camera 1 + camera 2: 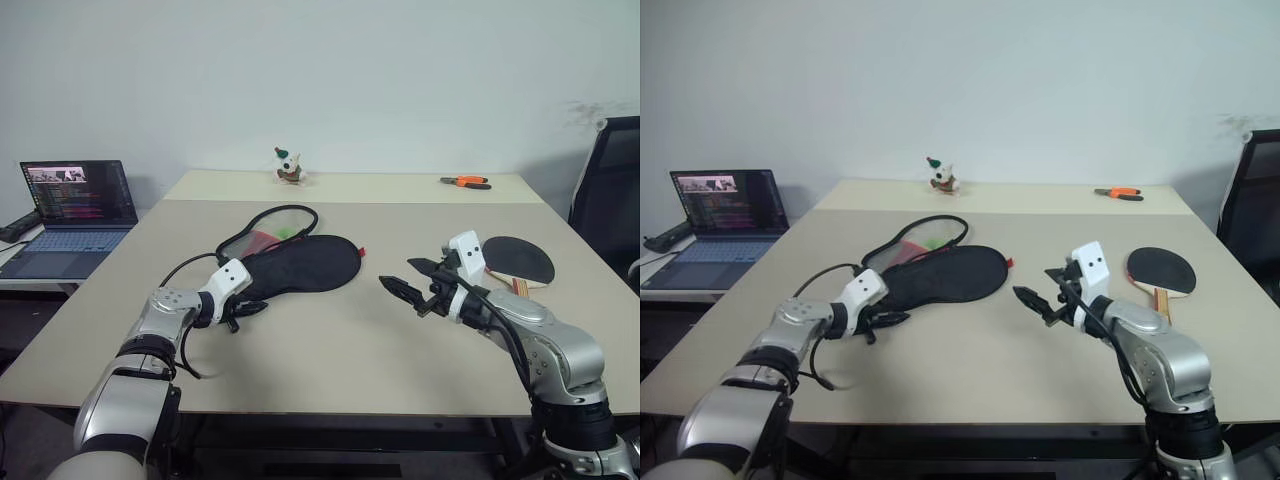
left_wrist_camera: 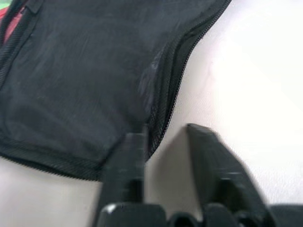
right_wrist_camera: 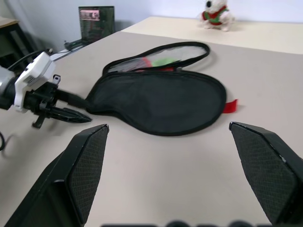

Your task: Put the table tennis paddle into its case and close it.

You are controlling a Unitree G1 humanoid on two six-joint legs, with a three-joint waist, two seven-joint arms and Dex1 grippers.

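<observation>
Case [image 1: 300, 262] was lying unzipped mid-table with the paddle [image 1: 519, 259] well off to its right, left gripper [image 2: 165, 142] nearly pinched on the zipper edge without clearly gripping, right gripper [image 1: 412, 280] wide open and empty, so I'd pin that edge first.

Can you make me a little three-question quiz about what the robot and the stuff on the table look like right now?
1. True or false: the table tennis paddle is already inside the case.
2. Which gripper is nearer the paddle? A) left gripper B) right gripper
3. Fill in: the orange-handled pliers lie at the table's far ____ corner, robot's side.

Key:
1. False. The paddle lies bare on the table, to the right of the opened case.
2. B. The left gripper is at the case's narrow end.
3. Right. The small toy figure stands at the far middle.
</observation>
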